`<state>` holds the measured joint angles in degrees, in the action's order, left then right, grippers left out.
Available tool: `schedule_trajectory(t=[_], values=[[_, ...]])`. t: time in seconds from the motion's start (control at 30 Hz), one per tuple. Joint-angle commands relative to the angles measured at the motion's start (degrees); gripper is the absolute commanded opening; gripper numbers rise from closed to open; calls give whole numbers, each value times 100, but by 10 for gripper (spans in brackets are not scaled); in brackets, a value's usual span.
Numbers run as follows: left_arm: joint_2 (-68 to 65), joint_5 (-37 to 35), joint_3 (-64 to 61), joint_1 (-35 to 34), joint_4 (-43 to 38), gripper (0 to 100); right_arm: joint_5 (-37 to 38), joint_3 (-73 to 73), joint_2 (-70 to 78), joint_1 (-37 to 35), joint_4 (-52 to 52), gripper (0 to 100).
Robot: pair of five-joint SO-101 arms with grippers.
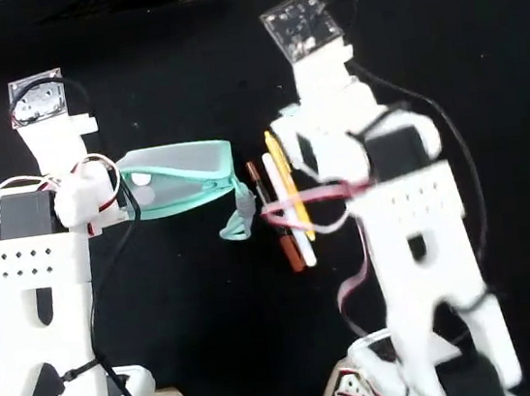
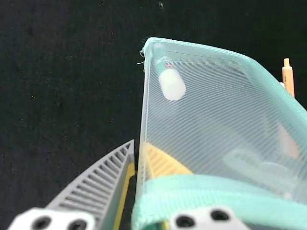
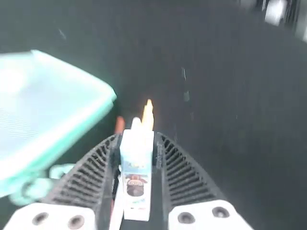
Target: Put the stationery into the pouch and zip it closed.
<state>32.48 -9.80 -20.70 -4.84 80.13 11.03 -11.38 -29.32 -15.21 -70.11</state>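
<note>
The translucent teal pouch (image 1: 179,175) is held above the black table, and a white capped item (image 2: 170,84) shows through its wall. My left gripper (image 1: 120,193) is shut on the pouch's end, with the teal band (image 2: 216,196) between its jaws and a grey finger (image 2: 96,187) beside it. My right gripper (image 3: 136,139) is shut on a white labelled stick (image 3: 136,177), just right of the pouch's mouth. Under it lie a yellow pen (image 1: 288,185), a white pen (image 1: 285,217) and a brown-orange pen (image 1: 273,221). The pouch (image 3: 43,124) also appears beside the right gripper.
The teal zipper loop (image 1: 239,219) trails from the pouch's right end toward the pens. A pink cable (image 1: 309,197) from the right arm hangs across the pens. Both arm bases (image 1: 45,383) stand at the table's front edge.
</note>
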Motion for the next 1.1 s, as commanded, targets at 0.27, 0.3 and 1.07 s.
schedule_trajectory(t=[0.27, 0.3, 1.07], values=[[-53, 9, 4, -84, 9, 33, -35, -84, -1323, -1468, 1389, 13], [-53, 9, 4, -84, 9, 33, -35, -215, -1420, -1618, 1670, 13], [-53, 18, -101, -92, -26, 33, 9, -4602, -3556, -2848, 6092, 12]])
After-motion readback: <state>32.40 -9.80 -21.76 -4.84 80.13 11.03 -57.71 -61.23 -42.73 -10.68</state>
